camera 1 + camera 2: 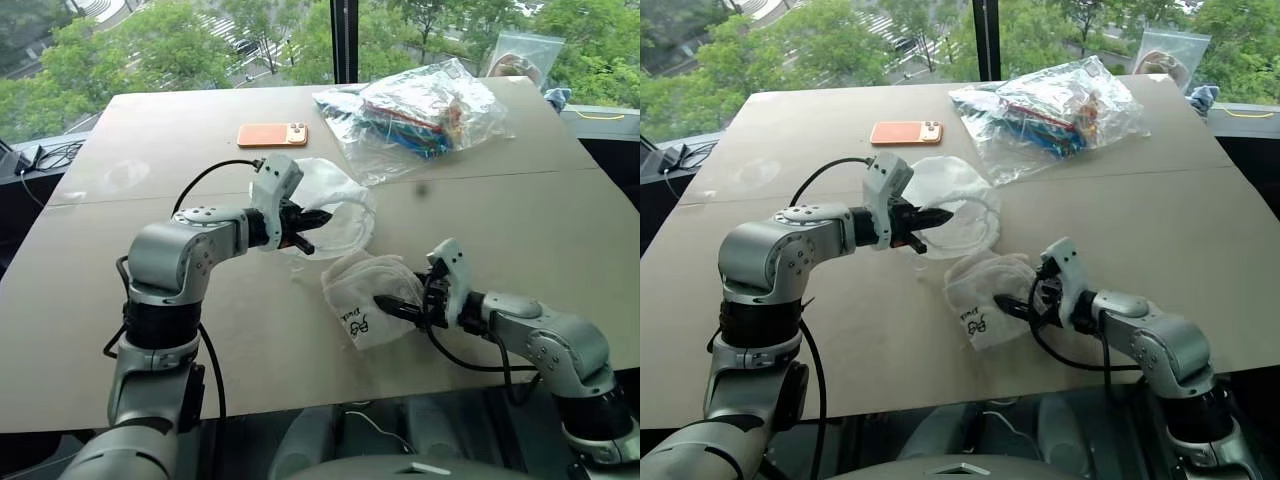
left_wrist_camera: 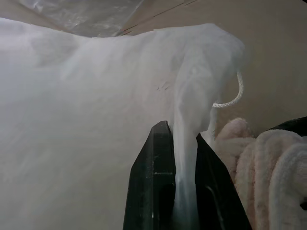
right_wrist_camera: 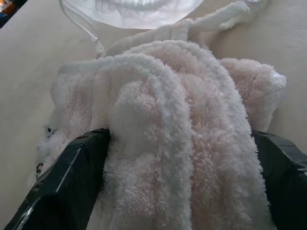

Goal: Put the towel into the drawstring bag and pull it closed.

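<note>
The towel [image 1: 365, 300] lies bunched on the table [image 1: 120, 290], near the front edge, just in front of the bag [image 1: 335, 205]. It looks light, soft and thick: the terry folds stand in fat ridges that would squash under a grip and spring back. The right gripper [image 1: 400, 308] has its jaws wide, one finger [image 3: 62, 184] on each side of the bundle, the pile pressing against both; whether they squeeze yet I cannot tell. Taking it across the middle, over several folds at once, seems the safest hold, since a pinch on one loose edge would likely let the rest unroll and drag

The bag is thin, limp and see-through, probably slippery and quick to collapse. The left gripper [image 1: 305, 228] is clamped on a fold of the bag's rim, the fabric running up between its fingers [image 2: 144, 187], and holds that edge raised above the table. A cord [image 2: 232, 98] loops from the gathered rim close by. The bag needs holding at the rim to keep the mouth open; the cord is the place to pull afterwards
</note>
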Controlling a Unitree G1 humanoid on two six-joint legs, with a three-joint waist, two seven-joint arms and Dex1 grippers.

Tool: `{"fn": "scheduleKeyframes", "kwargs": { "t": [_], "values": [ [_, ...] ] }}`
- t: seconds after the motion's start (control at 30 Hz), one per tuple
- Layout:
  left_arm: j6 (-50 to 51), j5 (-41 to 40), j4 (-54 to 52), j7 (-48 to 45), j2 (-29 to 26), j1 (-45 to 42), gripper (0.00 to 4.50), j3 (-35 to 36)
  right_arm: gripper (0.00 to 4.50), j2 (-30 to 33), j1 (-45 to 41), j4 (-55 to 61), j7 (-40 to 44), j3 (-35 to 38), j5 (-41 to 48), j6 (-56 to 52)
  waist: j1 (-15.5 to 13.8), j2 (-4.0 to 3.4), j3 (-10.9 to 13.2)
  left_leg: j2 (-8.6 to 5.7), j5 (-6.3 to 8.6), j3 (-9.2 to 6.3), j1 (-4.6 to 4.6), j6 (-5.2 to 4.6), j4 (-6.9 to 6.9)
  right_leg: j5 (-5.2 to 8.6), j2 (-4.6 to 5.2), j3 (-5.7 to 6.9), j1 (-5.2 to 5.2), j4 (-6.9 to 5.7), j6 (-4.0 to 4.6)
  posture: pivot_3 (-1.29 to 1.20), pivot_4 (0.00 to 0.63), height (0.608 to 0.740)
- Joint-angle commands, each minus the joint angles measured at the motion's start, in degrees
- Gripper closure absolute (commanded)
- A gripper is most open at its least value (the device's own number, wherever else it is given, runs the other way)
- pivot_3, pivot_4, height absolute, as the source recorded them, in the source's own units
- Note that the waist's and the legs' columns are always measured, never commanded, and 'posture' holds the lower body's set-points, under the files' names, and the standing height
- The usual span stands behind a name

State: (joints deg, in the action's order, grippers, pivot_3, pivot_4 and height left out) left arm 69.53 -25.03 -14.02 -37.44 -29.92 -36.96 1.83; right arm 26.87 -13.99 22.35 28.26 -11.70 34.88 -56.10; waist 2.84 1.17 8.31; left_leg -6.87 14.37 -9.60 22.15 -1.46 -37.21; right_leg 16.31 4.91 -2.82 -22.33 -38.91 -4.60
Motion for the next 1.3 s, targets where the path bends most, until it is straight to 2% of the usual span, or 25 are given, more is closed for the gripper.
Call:
{"fn": "scheduleKeyframes", "kwargs": {
  "t": [0.03,0.13,0.2,0.4,0.47,0.6,0.73,0.83,1.1,1.3],
  "values": [
    [0.27,-1.49,-2.66,0.01,-1.65,-0.89,4.39,0.5,0.0,1.21,-0.3,-8.32,4.6,-13.56,-8.06,2.87,0.43,0.22,-0.15,0.04,0.08,0.02,-0.34,-0.13,0.11,0.0,-0.03,0.0,0.29,0.04,0.01,0.0,0.15,0.74],
    [0.31,-1.63,-2.35,1.19,-1.55,-1.22,4.5,0.48,0.77,3.32,-0.86,-9.66,7.53,-17.04,-13.02,6.88,0.76,0.36,-0.28,0.27,0.19,0.06,-1.2,-0.11,0.46,0.12,-0.25,-0.03,0.98,0.17,-0.17,0.0,0.15,0.74],
    [0.3,-1.86,-2.12,2.04,-0.87,-1.46,4.5,0.26,1.8,4.54,-0.3,-9.22,8.39,-17.48,-16.16,10.17,0.7,0.33,-0.31,0.4,0.23,0.1,-1.5,-0.05,0.54,0.18,-0.35,-0.06,1.19,0.22,-0.25,0.0,0.15,0.74],
    [-2.56,-1.01,1.39,4.27,1.01,-3.16,4.5,-0.01,4.45,6.51,2.68,-2.17,12.66,-14.45,-18.3,20.38,-0.3,0.35,-0.31,0.48,0.29,0.06,-1.24,0.17,0.54,0.02,-0.4,-0.04,1.04,0.4,0.01,0.0,0.15,0.74],
    [-4.01,-0.59,3.38,4.59,1.36,-4.02,4.5,-0.1,4.49,5.74,3.8,1.6,13.79,-11.74,-15.26,20.87,-0.78,0.36,-0.3,0.47,0.2,0.07,-1.09,0.37,0.53,0.02,-0.39,-0.05,0.91,0.41,0.02,0.0,0.15,0.74],
    [-7.59,-0.77,5.09,2.33,0.9,-3.81,4.5,-1.75,4.49,2.26,2.88,4.5,13.13,-7.18,-11.58,21.07,-0.72,0.32,-0.24,0.47,0.16,-0.06,-0.11,0.44,0.25,-0.03,-0.41,0.04,0.08,0.31,0.09,0.0,0.15,0.74],
    [-10.27,-0.58,3.36,0.02,-0.61,-2.37,4.5,-4.72,4.49,-3.96,0.07,4.02,9.59,-2.88,-5.85,15.78,-0.75,0.27,-0.2,0.41,0.16,-0.06,0.57,0.43,-0.09,-0.05,-0.37,0.05,-0.5,0.13,0.13,0.0,0.15,0.74],
    [-11.53,-0.72,1.45,-1.53,-1.91,-1.16,4.5,-6.09,4.49,-6.88,-1.27,2.22,6.27,-1.52,-6.07,13.82,-1.02,0.21,-0.15,0.37,0.16,-0.14,0.58,0.43,-0.08,-0.05,-0.35,0.14,-0.49,0.14,0.14,0.0,0.15,0.74],
    [-12.28,-1.0,0.12,-2.05,-3.88,0.88,4.5,-6.25,4.49,-6.15,0.19,6.09,6.41,1.32,-2.36,10.66,-1.91,-0.03,0.01,0.35,0.16,-0.15,0.6,0.43,-0.07,-0.05,-0.35,0.14,-0.53,0.13,0.14,0.0,0.15,0.74],
    [-12.19,-1.23,-2.46,-3.34,-6.73,3.66,4.5,-6.59,4.49,-9.44,-1.35,1.2,1.11,4.85,-3.01,9.93,-1.71,-0.07,0.04,0.35,0.16,-0.12,0.6,0.43,-0.06,-0.05,-0.35,0.12,-0.53,0.11,0.14,0.0,0.15,0.74]
  ]
}}
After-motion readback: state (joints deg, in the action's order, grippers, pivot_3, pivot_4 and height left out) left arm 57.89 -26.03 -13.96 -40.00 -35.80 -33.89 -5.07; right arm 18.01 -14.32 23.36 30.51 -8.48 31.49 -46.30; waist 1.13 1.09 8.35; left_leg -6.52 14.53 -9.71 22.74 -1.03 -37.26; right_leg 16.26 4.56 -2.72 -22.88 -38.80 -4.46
